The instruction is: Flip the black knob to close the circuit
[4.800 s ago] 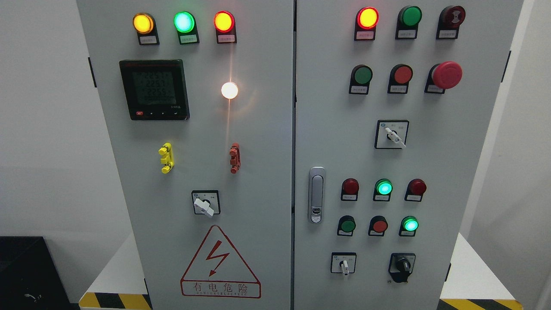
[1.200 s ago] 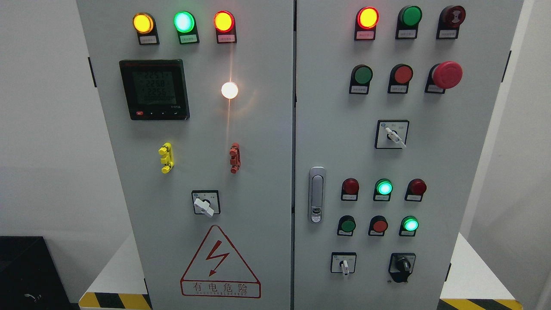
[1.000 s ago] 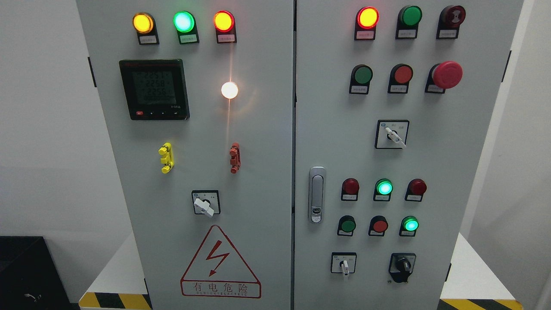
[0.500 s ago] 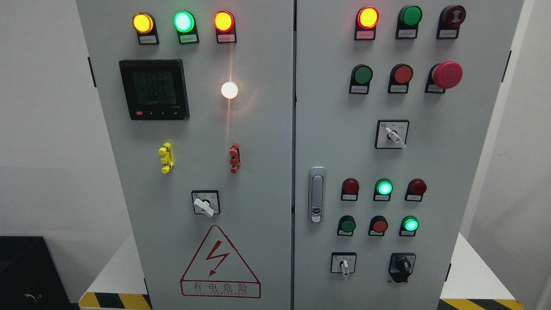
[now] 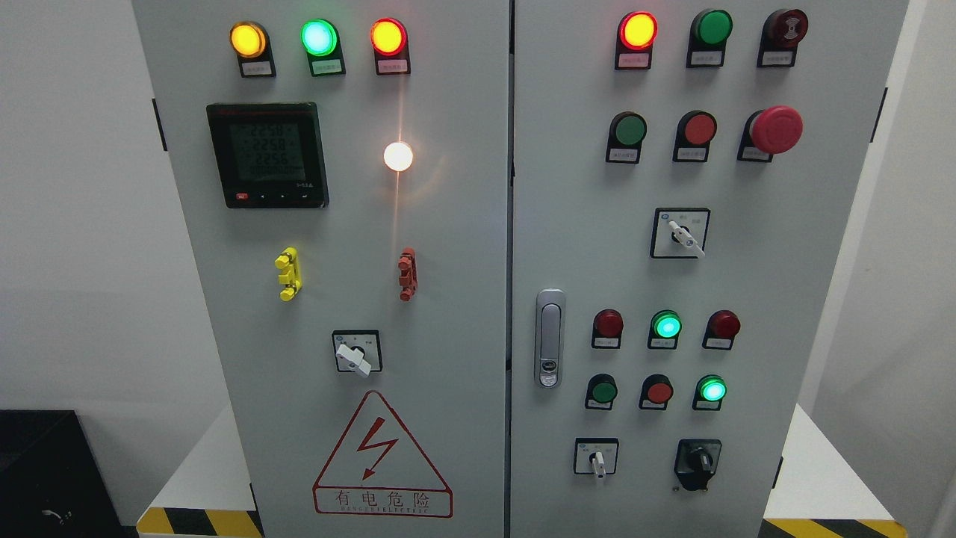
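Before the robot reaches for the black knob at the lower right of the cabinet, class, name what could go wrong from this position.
1. No hand is in view yet, so the whole approach is still to come; a poor aim could miss the black knob.
2. The white-handled selector sits just left of it, and a wide reach might turn that instead.
3. The lit green lamp sits just above the knob, so fingers arriving high could press it.

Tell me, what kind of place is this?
Probably an electrical room or training lab: a grey control cabinet with lit indicator lamps, a digital power meter and a red high-voltage warning triangle.
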Controlling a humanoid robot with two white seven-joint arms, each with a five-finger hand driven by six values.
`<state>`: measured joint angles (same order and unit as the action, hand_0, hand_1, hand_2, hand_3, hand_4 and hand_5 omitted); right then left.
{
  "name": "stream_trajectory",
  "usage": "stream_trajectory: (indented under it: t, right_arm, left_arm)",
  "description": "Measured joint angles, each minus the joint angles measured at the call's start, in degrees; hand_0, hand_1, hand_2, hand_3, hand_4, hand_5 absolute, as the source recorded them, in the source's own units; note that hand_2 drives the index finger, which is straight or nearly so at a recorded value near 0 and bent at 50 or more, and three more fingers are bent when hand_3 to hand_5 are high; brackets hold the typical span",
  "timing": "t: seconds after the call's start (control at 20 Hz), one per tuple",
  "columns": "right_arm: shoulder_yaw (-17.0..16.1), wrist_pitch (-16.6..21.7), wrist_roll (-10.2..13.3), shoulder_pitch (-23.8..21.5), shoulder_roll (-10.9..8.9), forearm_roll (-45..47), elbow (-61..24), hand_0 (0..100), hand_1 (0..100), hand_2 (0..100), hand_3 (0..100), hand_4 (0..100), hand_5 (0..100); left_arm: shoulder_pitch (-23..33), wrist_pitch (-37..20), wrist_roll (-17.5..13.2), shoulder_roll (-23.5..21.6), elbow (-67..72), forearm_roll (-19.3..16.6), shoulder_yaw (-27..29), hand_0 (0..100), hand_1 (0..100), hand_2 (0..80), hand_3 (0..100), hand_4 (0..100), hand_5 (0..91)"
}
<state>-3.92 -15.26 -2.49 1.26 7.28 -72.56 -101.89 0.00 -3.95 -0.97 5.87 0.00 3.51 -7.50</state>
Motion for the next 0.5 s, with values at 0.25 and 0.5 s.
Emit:
stream_trajectory:
  t: [0.25,0.5]
  right_arm:
    - [-0.6,-1.1,-1.6,1.9,0.06,-1.4,0.0,0,5,85,98,87,93]
    - [-1.2,-1.3,-3.0,4.0,0.15,-2.0,0.2,0,5,85,98,87,93]
  left_arm:
    - [0.0,0.0,0.0,0.0,0.0,0.0,0.0,12,56,0.0,0,0,0.0]
    - [0.0,0.0,0.0,0.0,0.0,0.0,0.0,12,56,0.0,0,0,0.0]
